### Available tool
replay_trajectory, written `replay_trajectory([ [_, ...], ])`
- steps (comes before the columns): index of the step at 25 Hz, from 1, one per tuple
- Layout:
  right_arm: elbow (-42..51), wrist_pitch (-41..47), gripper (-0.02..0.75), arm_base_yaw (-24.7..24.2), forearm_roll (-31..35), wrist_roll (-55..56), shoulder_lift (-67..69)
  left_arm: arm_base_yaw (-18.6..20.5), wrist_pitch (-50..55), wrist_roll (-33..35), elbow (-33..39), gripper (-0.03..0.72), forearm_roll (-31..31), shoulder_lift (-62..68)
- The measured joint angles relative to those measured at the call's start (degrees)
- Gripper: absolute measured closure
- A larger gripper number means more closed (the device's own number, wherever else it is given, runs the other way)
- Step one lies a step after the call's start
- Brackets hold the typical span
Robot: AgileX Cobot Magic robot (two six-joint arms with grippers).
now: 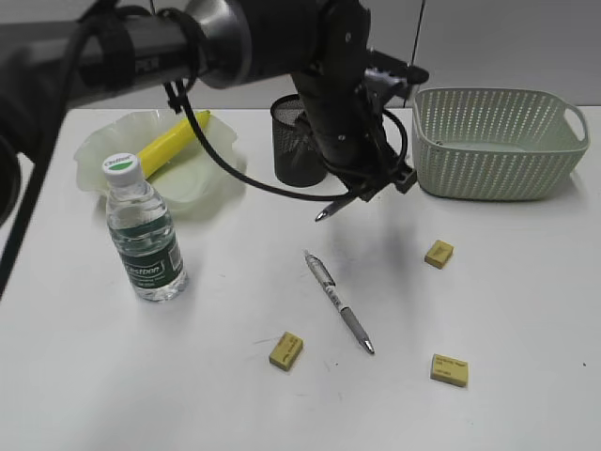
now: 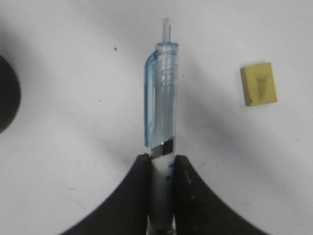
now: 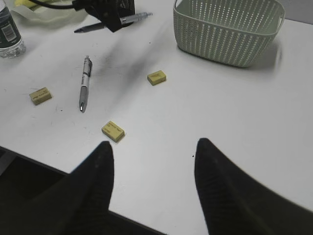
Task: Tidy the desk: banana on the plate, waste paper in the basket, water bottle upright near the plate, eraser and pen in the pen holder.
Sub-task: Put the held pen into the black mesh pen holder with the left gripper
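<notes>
Left wrist view: the left gripper (image 2: 161, 169) pinches a clear blue pen (image 2: 161, 103) between its two dark fingers (image 2: 139, 191), barrel held just below the clip, with the click-button end extending away from the wrist. Exterior view: the held pen hangs above the white table (image 1: 526, 282), tip slanting down to the left, in front of the pen holder (image 1: 293, 141). A second pen (image 1: 338, 301) lies flat, running diagonally between three yellow erasers (image 1: 285, 350). Right wrist view: the right gripper (image 3: 151, 152) stands apart, holding nothing.
</notes>
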Motion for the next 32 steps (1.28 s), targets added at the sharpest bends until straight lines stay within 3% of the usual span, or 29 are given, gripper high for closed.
replay_trajectory([
  [9,0.0,0.0,0.314,0.0,0.0,0.0,0.0,1.3,-5.6,-0.1,0.0,0.595,0.6,-10.5],
  [18,0.0,0.0,0.315,0.0,0.0,-0.1,0.0,8.7,-18.6,-5.6,0.0,0.595,0.6,-13.5],
  [23,0.0,0.0,0.314,0.0,0.0,-0.1,0.0,10.2,-24.0,-7.5,0.2,0.596,0.6,-13.5],
  [32,0.0,0.0,0.314,0.0,0.0,-0.1,0.0,10.2,-43.2,-7.7,9.4,0.596,0.4,-13.5],
])
